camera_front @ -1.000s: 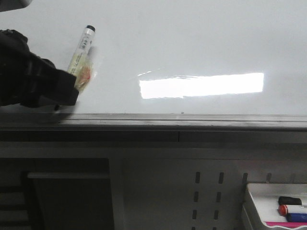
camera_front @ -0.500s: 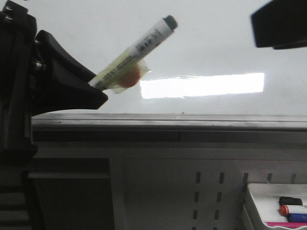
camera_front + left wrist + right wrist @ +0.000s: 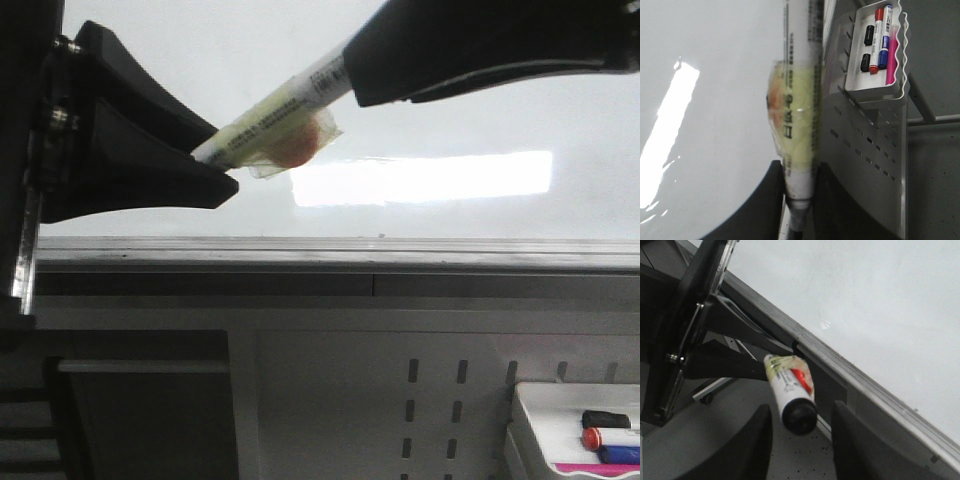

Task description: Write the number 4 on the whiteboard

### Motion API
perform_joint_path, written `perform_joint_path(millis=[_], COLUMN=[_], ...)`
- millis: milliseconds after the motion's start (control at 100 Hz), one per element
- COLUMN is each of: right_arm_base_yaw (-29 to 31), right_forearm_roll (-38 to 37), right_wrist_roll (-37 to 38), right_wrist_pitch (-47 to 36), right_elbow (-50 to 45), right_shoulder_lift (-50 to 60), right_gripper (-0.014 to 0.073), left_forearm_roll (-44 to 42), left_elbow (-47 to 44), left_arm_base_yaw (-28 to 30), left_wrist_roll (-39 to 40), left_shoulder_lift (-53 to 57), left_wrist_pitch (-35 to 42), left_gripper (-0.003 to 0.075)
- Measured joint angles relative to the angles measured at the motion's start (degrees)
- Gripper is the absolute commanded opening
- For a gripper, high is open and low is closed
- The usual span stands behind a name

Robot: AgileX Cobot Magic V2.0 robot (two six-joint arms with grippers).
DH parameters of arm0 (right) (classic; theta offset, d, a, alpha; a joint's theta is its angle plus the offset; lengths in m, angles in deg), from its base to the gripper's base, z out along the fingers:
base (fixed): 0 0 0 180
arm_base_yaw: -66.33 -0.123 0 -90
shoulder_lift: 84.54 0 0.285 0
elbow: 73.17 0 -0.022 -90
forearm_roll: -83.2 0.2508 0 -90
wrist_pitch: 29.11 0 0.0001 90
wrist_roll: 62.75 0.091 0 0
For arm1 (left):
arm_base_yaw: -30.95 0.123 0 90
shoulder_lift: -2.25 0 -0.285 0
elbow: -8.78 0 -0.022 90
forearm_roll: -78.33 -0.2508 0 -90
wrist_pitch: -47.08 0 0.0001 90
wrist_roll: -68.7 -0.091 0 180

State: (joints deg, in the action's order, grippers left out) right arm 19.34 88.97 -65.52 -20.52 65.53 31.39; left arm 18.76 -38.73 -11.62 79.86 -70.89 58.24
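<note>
Holding the marker (image 3: 270, 125) near its writing tip, our left gripper (image 3: 205, 165) fills the left side of the front view, its fingers (image 3: 150, 180) pinched on the barrel, while the rear end slants up toward the upper middle of the frame. There the right gripper (image 3: 800, 440) reaches in from the upper right; in the right wrist view its fingers (image 3: 752, 440) stand spread on either side of the black rear plug, apart from it, not yet closed.

We judge the marker light and stiff, a smooth plastic tube that could twist or slide in a pinch. A wrap of clear tape with an orange patch (image 3: 295, 145) bulges at mid-barrel; it looks soft and gives a poor seat. The rear of the barrel seems the place for the right fingers to take hold, square across it, since the left grasp sits near the writing tip and has little leverage against a sideways tug.

The whiteboard (image 3: 450, 90) spans the upper half of the front view, glossy and bare apart from a bright reflection, with its grey ledge (image 3: 400, 250) below. No number 4 shows on it. At the lower right, a white tray (image 3: 530, 420) holds spare markers (image 3: 610, 438).
</note>
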Motion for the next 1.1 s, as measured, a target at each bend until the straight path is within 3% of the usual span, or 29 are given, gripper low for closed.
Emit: perform_joint_path(millis=[150, 440, 780, 850, 950, 1100], right_arm_base_yaw=[0.0, -2.44, -2.72, -2.72, -2.86, -2.85], right_forearm_roll=[-0.13, -0.15, -0.15, -0.15, -0.15, -0.15], right_wrist_roll=[0.0, 0.0, 0.0, 0.0, 0.0, 0.0], right_wrist_pitch=[-1.28, -3.24, -5.09, -5.09, -5.34, -5.34], right_elbow=[0.82, 0.91, 0.91, 0.91, 0.91, 0.91], right_shoulder_lift=[-1.48, -4.06, -4.3, -4.3, -4.3, -4.3], right_gripper=[0.0246, 0.0163, 0.0155, 0.0091, -0.0073, -0.0064], left_forearm_roll=[-0.83, -1.08, -1.08, -1.08, -1.2, -1.57], left_elbow=[0.0, -0.03, -0.03, -0.03, -0.03, -0.13], left_arm_base_yaw=[0.0, 0.0, 0.0, 0.0, 0.0, 0.0], left_wrist_roll=[0.0, 0.0, -0.04, -0.04, -0.13, -0.16], left_shoulder_lift=[0.22, 0.22, 0.22, 0.22, 0.22, 0.22], left_wrist_pitch=[0.26, 0.38, 0.6, 0.6, 0.6, 0.6], left_gripper=[-0.002, -0.002, -0.002, -0.002, -0.002, -0.0013])
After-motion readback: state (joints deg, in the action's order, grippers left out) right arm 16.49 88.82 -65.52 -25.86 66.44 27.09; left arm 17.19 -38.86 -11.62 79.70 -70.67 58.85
